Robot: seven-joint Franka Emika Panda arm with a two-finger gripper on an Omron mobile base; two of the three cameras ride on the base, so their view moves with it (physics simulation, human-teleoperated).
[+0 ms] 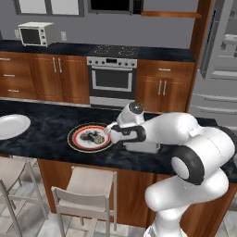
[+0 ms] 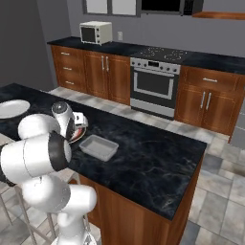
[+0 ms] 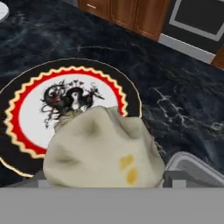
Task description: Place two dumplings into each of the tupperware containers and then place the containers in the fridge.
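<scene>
Your gripper (image 1: 109, 131) hangs over the red-rimmed plate (image 1: 74, 138) on the dark marble counter (image 2: 153, 158). A dumpling (image 3: 103, 151) sits between the wide-spread fingers; whether they clasp it, you cannot tell. One tupperware container (image 2: 98, 147) lies just beside the plate.

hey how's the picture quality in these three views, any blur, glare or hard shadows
Left base view: flat even light, no hard shadows, soft low-resolution edges on the red-rimmed plate. Right base view: same flat light, the container is crisp enough. Hand view: the dumpling looms large and slightly soft, no glare.
</scene>
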